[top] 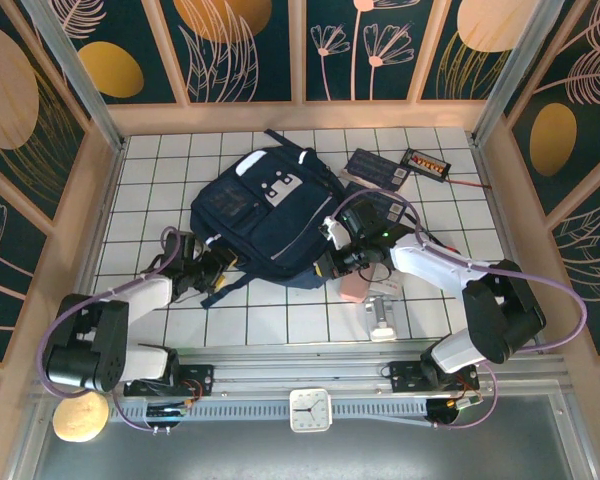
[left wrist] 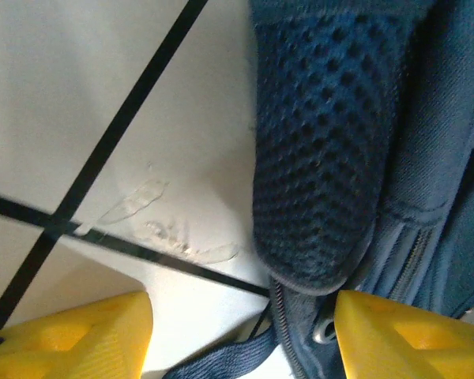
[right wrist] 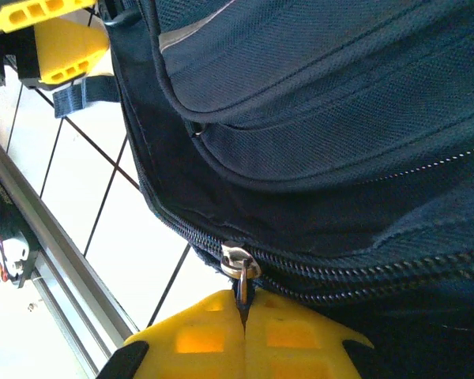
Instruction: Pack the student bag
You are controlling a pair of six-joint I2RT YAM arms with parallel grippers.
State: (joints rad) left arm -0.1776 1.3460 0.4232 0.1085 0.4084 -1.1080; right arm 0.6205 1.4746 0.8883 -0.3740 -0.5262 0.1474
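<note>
The student bag [top: 265,215], a navy backpack with a white-grey buckle patch, lies flat in the middle of the tiled table. My right gripper [top: 332,262] is at the bag's right lower edge. In the right wrist view it [right wrist: 243,304] is shut on the metal zipper pull [right wrist: 240,264] of the bag's long zipper. My left gripper [top: 212,280] is at the bag's lower left corner. In the left wrist view it [left wrist: 245,324] is open, with a blue strap [left wrist: 221,365] and the bag's zippered edge between its yellow fingers, and a mesh shoulder pad [left wrist: 320,158] just ahead.
Two black flat devices [top: 377,167] [top: 427,163] lie right of the bag near the back, with a third [top: 385,210] under the right arm. A pink block [top: 353,288] and a white item [top: 382,320] sit below the right gripper. Wooden walls ring the table.
</note>
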